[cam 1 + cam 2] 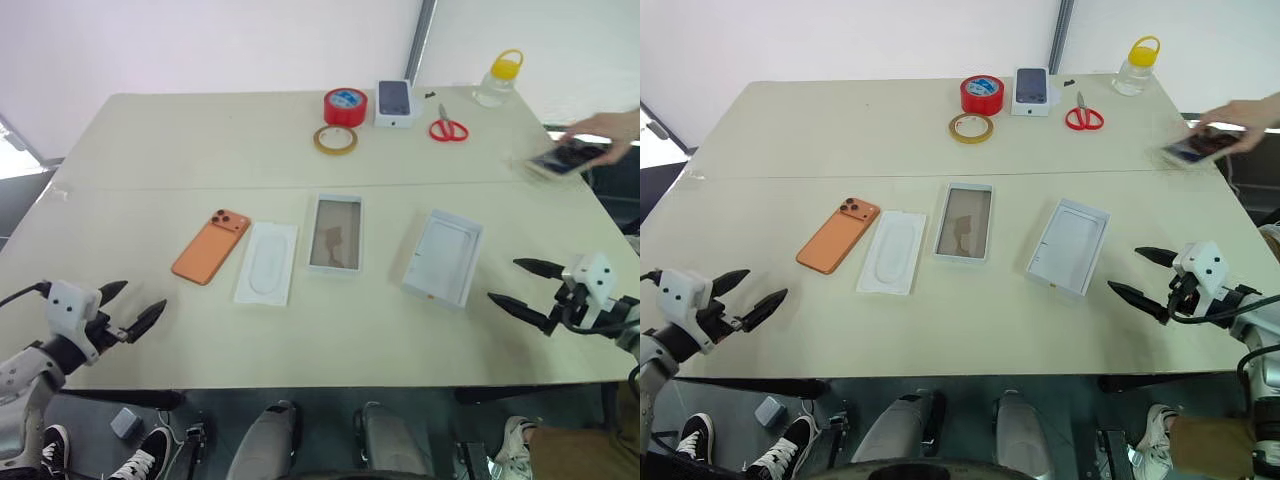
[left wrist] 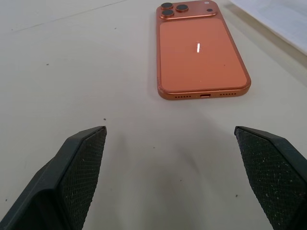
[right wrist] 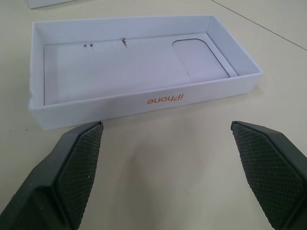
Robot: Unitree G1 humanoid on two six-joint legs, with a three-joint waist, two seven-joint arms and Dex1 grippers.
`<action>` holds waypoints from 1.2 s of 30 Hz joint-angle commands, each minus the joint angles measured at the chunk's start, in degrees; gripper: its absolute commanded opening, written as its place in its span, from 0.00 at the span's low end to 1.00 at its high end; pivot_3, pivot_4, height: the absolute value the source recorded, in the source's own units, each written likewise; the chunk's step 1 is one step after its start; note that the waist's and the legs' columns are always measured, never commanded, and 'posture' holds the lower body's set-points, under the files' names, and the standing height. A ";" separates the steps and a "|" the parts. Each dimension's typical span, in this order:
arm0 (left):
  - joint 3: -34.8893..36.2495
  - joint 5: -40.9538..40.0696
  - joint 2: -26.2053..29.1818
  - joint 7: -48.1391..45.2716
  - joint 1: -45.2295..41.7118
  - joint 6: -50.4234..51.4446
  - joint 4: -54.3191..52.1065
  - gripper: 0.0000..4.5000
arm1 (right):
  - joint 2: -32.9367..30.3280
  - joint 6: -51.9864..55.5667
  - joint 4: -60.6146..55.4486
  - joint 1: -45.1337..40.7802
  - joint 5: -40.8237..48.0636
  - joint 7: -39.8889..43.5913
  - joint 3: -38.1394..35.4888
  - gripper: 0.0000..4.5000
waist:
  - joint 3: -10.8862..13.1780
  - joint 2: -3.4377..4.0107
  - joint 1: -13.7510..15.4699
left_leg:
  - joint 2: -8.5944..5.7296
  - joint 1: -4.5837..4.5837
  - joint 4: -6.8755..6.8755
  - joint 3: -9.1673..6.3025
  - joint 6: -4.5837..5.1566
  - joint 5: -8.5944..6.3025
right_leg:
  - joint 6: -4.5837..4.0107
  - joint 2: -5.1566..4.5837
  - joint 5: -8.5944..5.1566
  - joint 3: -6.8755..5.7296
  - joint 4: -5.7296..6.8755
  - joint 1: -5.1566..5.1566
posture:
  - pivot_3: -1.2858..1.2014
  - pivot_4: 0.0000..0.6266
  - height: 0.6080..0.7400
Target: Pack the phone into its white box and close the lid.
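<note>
The orange phone lies face down on the table, left of centre, camera lenses at its far end; it also appears ahead of my left fingers. The white box, a shallow tray with a brownish floor, sits at the centre. The lid lies upside down to the right, orange lettering on its near rim. My left gripper hovers open at the front left, short of the phone. My right gripper hovers open at the front right, just short of the lid. Both hold nothing.
A flat white insert lies between phone and box. At the table's far side are red tape, a tan tape ring, a small printed box, red scissors and a bottle. A person's hand holds a phone at the right edge.
</note>
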 commanded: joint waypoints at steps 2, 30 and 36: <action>1.87 -0.95 0.85 -0.21 -0.49 0.10 -1.59 1.00 | -0.78 -0.85 -0.99 0.08 1.01 -0.01 -2.04 0.99 | 0.00 0.00 0.01 | -0.01 0.00 0.00 0.00 0.00 0.00 | 0.00 -0.01 0.00 0.00 0.00 0.00 | 0.52 0.24 1.00; -1.67 0.57 1.45 3.11 -8.85 4.85 -4.88 1.00 | -0.24 -0.31 -2.72 -3.43 0.27 -0.52 1.06 0.99 | 0.00 0.00 -0.14 | -0.02 0.00 0.00 0.01 0.00 0.00 | 0.01 0.00 0.01 0.00 0.01 -0.01 | 0.52 0.24 1.00; -7.89 -4.33 -1.29 7.77 -12.09 21.27 -13.95 1.00 | 0.35 4.53 -11.84 -9.27 0.32 -1.64 6.15 0.99 | 0.02 0.06 -0.12 | -0.01 0.00 0.05 0.00 0.00 0.00 | 0.02 0.01 0.01 0.02 0.05 -0.01 | 0.52 0.24 1.00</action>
